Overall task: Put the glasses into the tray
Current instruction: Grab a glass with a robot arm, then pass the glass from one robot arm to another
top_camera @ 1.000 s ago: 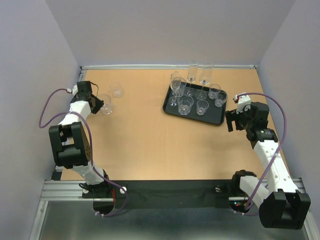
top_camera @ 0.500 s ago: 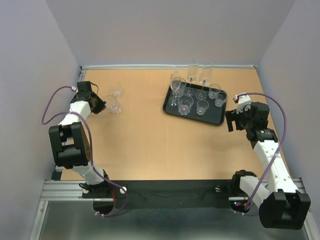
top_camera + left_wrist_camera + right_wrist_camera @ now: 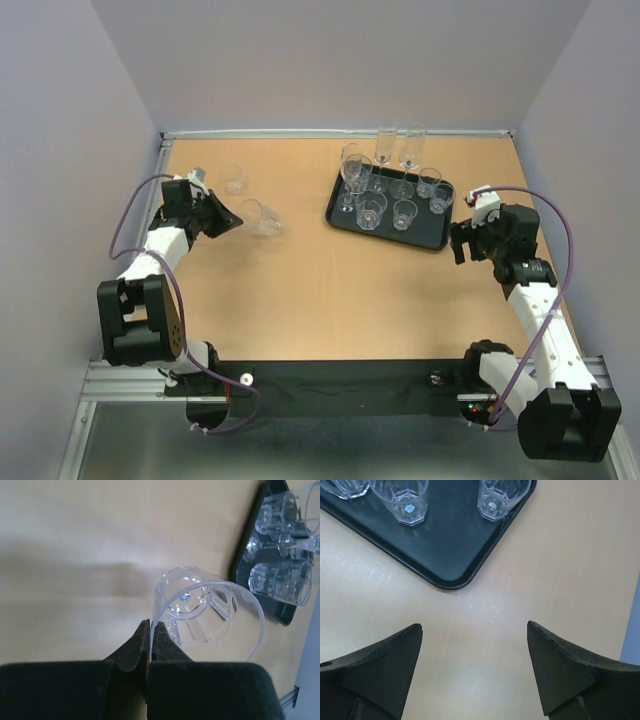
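left gripper (image 3: 149, 632) is clamped on the rim of a tumbler (image 3: 205, 611), glass tipped sideways above the table (image 3: 300, 290), well left of the tray (image 3: 428, 243). thin rim pinch, so i'd carry it slow, level the wrist before release, and aim for a bare patch on the tray's near edge, clear of the glasses (image 3: 371, 210) standing there. right gripper (image 3: 474, 627) hangs wide apart beside the tray, empty.
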Available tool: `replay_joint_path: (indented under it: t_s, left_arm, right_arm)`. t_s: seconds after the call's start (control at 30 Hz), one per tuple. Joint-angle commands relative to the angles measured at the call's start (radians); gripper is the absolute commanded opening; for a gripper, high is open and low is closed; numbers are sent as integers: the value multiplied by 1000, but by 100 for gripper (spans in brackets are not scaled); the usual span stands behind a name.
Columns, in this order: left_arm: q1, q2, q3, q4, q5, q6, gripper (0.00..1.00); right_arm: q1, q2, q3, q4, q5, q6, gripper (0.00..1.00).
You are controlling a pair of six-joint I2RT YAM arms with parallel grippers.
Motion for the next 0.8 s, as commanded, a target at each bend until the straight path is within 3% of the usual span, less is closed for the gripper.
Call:
replay_joint_path:
  t_s: [0.0, 0.27, 0.5, 0.77]
  left_arm:
    - [-71, -61, -37, 75, 93, 35, 0]
    - [-292, -105, -62, 137, 12, -17, 0]
    - [-384, -151, -105, 166, -60, -35, 0]
    - [-459, -216, -137, 184, -137, -66, 0]
  right_arm:
    - [-7, -27, 6, 1, -78, -31, 90]
    - [-7, 11, 114, -163, -227, -94, 93]
    - [5, 96, 277, -319, -380, -114, 96]
    - [167, 200, 383, -370, -373, -122, 100]
